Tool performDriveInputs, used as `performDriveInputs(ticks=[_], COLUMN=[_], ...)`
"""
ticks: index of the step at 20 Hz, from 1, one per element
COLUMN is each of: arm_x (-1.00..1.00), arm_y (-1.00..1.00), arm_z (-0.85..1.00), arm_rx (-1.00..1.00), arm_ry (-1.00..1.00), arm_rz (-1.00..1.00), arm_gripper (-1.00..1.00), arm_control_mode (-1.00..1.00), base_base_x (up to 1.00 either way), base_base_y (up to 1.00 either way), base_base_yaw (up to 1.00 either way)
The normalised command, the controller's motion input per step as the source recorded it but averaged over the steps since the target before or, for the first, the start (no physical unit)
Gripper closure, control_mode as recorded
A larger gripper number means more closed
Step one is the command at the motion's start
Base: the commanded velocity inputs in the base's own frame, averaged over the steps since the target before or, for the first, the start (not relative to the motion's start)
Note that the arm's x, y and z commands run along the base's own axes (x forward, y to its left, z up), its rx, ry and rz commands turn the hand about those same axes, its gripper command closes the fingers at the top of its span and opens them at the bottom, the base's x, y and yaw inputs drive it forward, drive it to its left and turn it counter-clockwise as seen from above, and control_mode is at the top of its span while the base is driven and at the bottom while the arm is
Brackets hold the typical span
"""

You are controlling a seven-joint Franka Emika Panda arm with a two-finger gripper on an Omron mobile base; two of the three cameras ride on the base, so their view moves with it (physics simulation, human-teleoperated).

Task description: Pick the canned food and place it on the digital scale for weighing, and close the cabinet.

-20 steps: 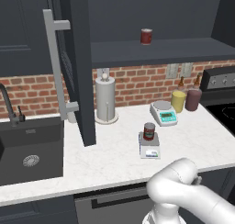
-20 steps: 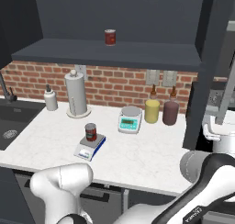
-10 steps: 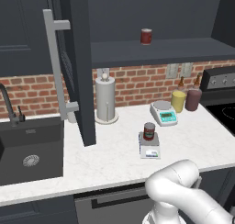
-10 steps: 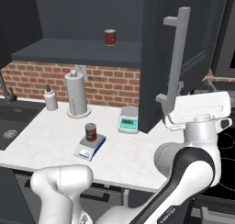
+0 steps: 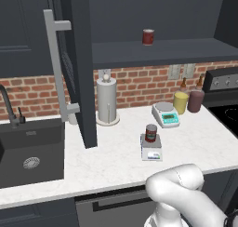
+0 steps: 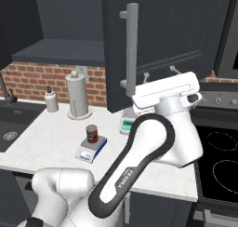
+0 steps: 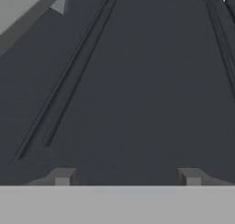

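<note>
The canned food [image 5: 150, 133] [image 6: 92, 134], a dark red tin, stands upright on the small grey digital scale [image 5: 151, 152] [image 6: 89, 150] at the counter's middle. The cabinet's left door [image 5: 76, 68] hangs open over the counter, its bar handle [image 5: 56, 68] facing the sink. In the right base view the right door [image 6: 172, 30] with its bar handle [image 6: 131, 44] stands partly swung in. My gripper [image 6: 160, 73] is open, with both fingertips at that door's face. The hand view has the dark panel [image 7: 137, 81] close ahead of my open gripper [image 7: 125, 177].
Another red can [image 5: 148, 36] sits on the open cabinet shelf [image 5: 162, 51]. A white round scale [image 5: 166, 114], yellow and maroon jars [image 5: 180, 102], a paper towel roll [image 5: 106, 100] and a soap bottle [image 6: 51, 100] line the brick wall. Sink [image 5: 28, 151] at left, stove [image 6: 223, 161] at right.
The right cabinet door has swung in leftward across the right base view, with my hand following against it. It now hides the shelf can and jars there. Can and scale unmoved.
</note>
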Motion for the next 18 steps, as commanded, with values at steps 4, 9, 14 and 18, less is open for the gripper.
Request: performDriveInputs(ticks=[4, 9, 14, 18], arm_x=[0.50, 0.71, 0.82, 0.72], arm_y=[1.00, 1.00, 0.95, 0.55], arm_z=[0.00, 0.00, -0.11, -0.12], arm_rx=[-0.40, -0.37, -0.21, -0.07], arm_ry=[0.45, 0.34, 0.01, 0.00], arm_rz=[-0.27, -0.27, -0.19, -0.08], arm_gripper=[-1.00, -1.00, -1.00, -1.00], arm_control_mode=[-1.00, -1.00, -1.00, -1.00], base_base_x=[0.00, 0.00, 0.00, 0.00], base_base_y=[0.00, 0.00, 0.00, 0.00], base_base_yaw=[0.00, 0.00, 0.00, 0.00])
